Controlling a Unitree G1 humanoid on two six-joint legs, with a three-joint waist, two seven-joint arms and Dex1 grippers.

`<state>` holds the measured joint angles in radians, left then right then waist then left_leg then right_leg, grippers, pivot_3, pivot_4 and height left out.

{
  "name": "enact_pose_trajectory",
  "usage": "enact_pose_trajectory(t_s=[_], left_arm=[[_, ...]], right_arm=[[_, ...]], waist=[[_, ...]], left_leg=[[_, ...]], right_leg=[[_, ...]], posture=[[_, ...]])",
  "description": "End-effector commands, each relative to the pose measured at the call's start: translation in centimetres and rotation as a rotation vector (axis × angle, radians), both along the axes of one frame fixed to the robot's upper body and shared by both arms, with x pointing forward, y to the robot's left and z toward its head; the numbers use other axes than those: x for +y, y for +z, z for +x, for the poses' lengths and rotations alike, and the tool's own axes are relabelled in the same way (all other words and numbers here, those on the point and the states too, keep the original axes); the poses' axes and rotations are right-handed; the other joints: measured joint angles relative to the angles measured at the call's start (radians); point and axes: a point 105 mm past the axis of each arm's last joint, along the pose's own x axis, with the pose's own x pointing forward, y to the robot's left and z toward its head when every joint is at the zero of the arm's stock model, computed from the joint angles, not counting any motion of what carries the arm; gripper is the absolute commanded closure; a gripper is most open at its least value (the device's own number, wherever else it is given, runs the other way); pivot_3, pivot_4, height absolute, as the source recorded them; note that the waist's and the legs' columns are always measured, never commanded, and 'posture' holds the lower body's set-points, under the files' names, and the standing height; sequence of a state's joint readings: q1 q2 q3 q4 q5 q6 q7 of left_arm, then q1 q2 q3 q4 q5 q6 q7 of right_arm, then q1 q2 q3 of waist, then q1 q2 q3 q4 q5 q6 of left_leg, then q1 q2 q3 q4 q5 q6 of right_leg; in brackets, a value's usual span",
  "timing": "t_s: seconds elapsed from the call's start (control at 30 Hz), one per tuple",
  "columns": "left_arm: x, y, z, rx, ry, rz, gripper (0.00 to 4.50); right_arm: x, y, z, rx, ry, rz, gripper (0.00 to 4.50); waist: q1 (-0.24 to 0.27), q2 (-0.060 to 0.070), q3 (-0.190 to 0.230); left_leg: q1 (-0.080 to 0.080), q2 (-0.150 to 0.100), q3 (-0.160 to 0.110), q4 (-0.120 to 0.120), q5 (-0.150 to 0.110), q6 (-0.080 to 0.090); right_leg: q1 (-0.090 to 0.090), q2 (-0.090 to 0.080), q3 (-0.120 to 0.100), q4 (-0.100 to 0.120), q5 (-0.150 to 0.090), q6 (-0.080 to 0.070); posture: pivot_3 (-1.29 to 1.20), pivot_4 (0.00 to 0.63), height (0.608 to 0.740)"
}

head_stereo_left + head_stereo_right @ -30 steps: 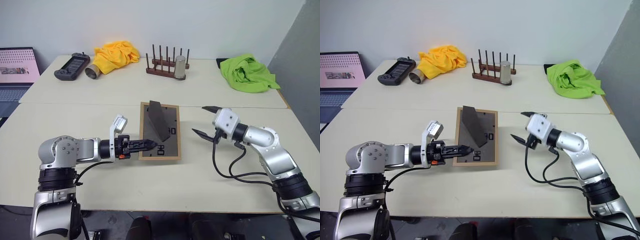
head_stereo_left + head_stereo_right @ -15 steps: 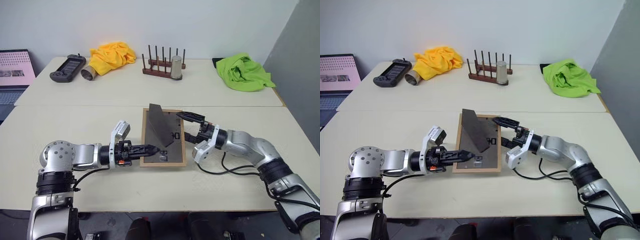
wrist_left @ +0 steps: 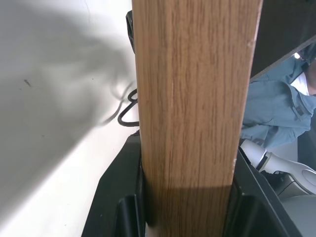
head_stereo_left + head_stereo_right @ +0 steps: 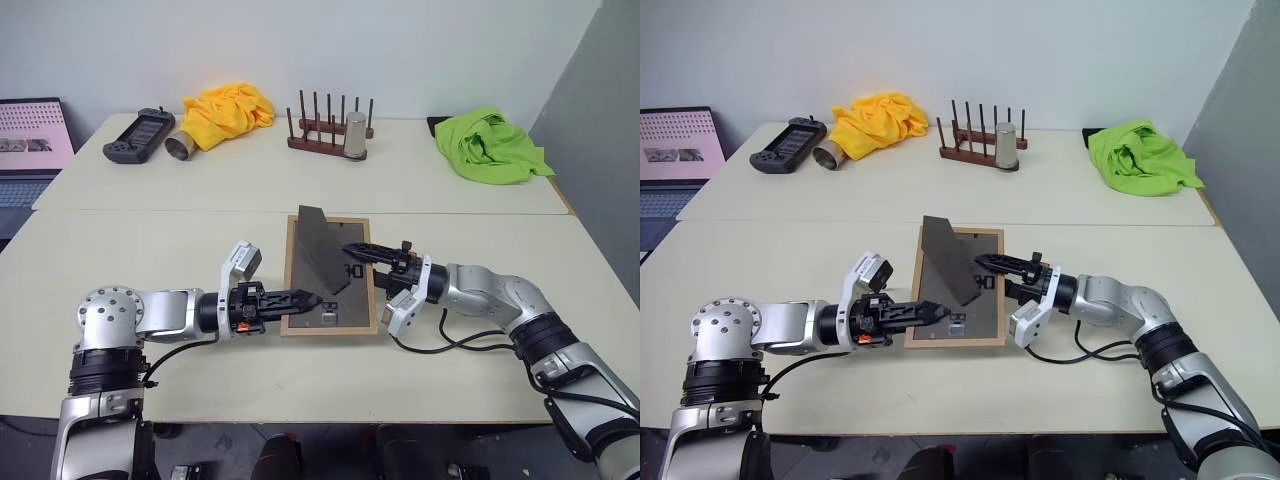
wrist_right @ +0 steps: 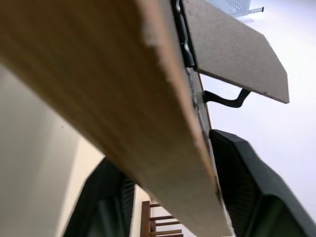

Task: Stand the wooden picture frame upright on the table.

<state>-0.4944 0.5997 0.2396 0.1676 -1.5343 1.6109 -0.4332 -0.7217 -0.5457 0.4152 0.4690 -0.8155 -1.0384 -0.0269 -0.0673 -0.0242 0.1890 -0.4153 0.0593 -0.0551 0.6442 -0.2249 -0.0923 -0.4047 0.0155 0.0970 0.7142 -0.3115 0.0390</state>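
Note:
The wooden picture frame [image 4: 345,300] is held face down above the middle of the table [image 4: 200,240], dark back panel up. Its fold-out stand [image 4: 318,245] sticks up from the panel. My left gripper [image 4: 308,298] reaches in level from the left and is shut on the frame's left rail; in the left wrist view the light-wood rail [image 3: 192,98] sits tight between the black fingers [image 3: 118,202]. My right gripper [image 4: 358,258] comes in from the right, one finger over the back panel, and is closing on the right rail [image 5: 98,89] with a finger [image 5: 247,187] on each side.
Along the far edge stand a dark peg rack [image 4: 325,135] with a metal cup [image 4: 354,136]. Beside them lie a yellow cloth [image 4: 228,106], a tipped metal cup [image 4: 180,147], a black controller [image 4: 140,137] and a green cloth [image 4: 488,145]. A laptop [image 4: 30,135] sits far left.
My right gripper swung in from the right to the frame's right edge, and its wide fingers are narrowing onto the rail. The left gripper kept its hold on the left rail.

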Motion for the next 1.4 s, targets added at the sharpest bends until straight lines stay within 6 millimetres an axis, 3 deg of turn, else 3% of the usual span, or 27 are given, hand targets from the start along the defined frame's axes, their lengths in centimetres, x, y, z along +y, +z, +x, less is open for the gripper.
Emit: enact_pose_trajectory(t_s=[0.03,0.07,0.17,0.3,0.4,0.47,0.53,0.7,0.83,0.93,1.2,1.4], left_arm=[[0.3,0.3,-0.2,-0.034,0.009,0.038,3.21],[0.5,0.4,0.1,-0.053,0.038,0.045,2.51],[1.2,1.0,1.2,-0.082,0.111,0.030,1.91],[4.3,4.0,3.7,-0.186,0.285,0.005,1.07],[5.5,4.9,3.8,-0.273,0.330,0.080,0.41],[6.4,3.8,4.0,-0.427,0.390,0.370,0.00],[7.0,2.6,4.3,-0.595,0.412,0.633,0.00],[5.9,4.0,4.4,-0.912,0.463,0.739,0.00],[6.2,4.6,4.6,-0.999,0.525,0.766,0.00],[6.1,4.8,4.5,-1.014,0.532,0.758,0.00],[6.8,4.6,4.2,-0.992,0.544,0.763,0.00],[6.7,4.4,4.3,-0.986,0.543,0.764,0.00]], right_arm=[[0.0,2.0,-0.1,-0.034,0.021,0.068,2.70],[-0.1,2.0,-0.1,-0.031,0.021,0.071,2.72],[-0.3,2.1,-0.2,-0.020,0.022,0.076,3.11],[-1.2,1.7,0.3,0.099,-0.012,0.114,3.16],[-1.5,1.2,1.1,0.262,-0.046,0.151,3.17],[-0.9,0.9,1.7,0.480,-0.057,0.168,3.17],[-0.3,1.1,2.2,0.672,-0.047,0.225,3.17],[1.6,1.7,2.4,1.168,0.053,0.269,3.17],[2.1,2.4,2.7,1.484,0.118,0.309,3.17],[2.4,1.6,3.3,1.581,0.081,0.294,3.17],[2.8,-1.4,4.5,1.641,-0.034,0.269,3.17],[3.3,-1.5,5.0,1.711,-0.048,0.348,3.17]], waist=[[0.000,0.000,0.000],[0.000,0.000,0.000],[0.000,0.000,0.000],[0.000,0.000,0.000],[-0.005,0.000,0.000],[-0.006,-0.001,0.000],[-0.015,-0.002,0.001],[-0.004,0.000,0.002],[0.005,0.000,0.002],[0.011,0.000,0.002],[0.010,0.000,0.002],[0.008,0.000,0.002]], left_leg=[[0.000,0.000,0.000,0.000,0.000,0.000],[0.000,0.000,0.000,0.000,0.000,0.000],[0.000,0.000,0.000,0.000,0.000,0.000],[0.000,0.000,0.000,0.000,0.000,0.000],[0.000,0.000,0.000,0.000,-0.001,0.001],[0.000,0.000,0.000,0.000,-0.001,0.001],[0.000,0.001,0.000,-0.001,0.000,0.000],[0.000,0.003,-0.001,0.000,0.000,0.000],[0.000,0.002,0.000,-0.001,-0.002,0.003],[0.000,0.002,0.001,-0.001,-0.002,0.003],[-0.001,0.002,0.001,-0.001,-0.002,0.003],[0.000,0.002,0.001,-0.001,-0.002,0.003]], right_leg=[[0.000,0.000,0.000,0.000,0.000,0.000],[0.000,0.000,0.000,0.000,0.000,0.000],[0.000,0.000,0.000,0.000,0.000,0.000],[0.000,0.000,0.000,0.000,0.000,0.000],[0.000,0.000,0.000,0.000,0.000,0.000],[0.001,-0.001,0.000,0.000,0.000,0.000],[0.001,0.000,0.000,-0.001,0.000,0.000],[0.001,0.001,-0.001,0.000,0.000,0.000],[0.001,0.001,-0.001,-0.001,0.000,0.000],[0.000,0.001,-0.001,-0.001,0.000,0.000],[-0.001,0.001,-0.001,-0.002,0.000,0.000],[-0.001,0.001,-0.001,-0.001,0.000,0.000]], posture=[[0.00,0.150,0.740],[0.00,0.150,0.740],[0.00,0.150,0.740],[0.00,0.150,0.740],[0.00,0.150,0.740],[0.00,0.150,0.740],[0.00,0.150,0.740],[0.00,0.150,0.740],[0.00,0.150,0.740],[0.00,0.150,0.740],[0.00,0.150,0.740],[0.00,0.150,0.740]])
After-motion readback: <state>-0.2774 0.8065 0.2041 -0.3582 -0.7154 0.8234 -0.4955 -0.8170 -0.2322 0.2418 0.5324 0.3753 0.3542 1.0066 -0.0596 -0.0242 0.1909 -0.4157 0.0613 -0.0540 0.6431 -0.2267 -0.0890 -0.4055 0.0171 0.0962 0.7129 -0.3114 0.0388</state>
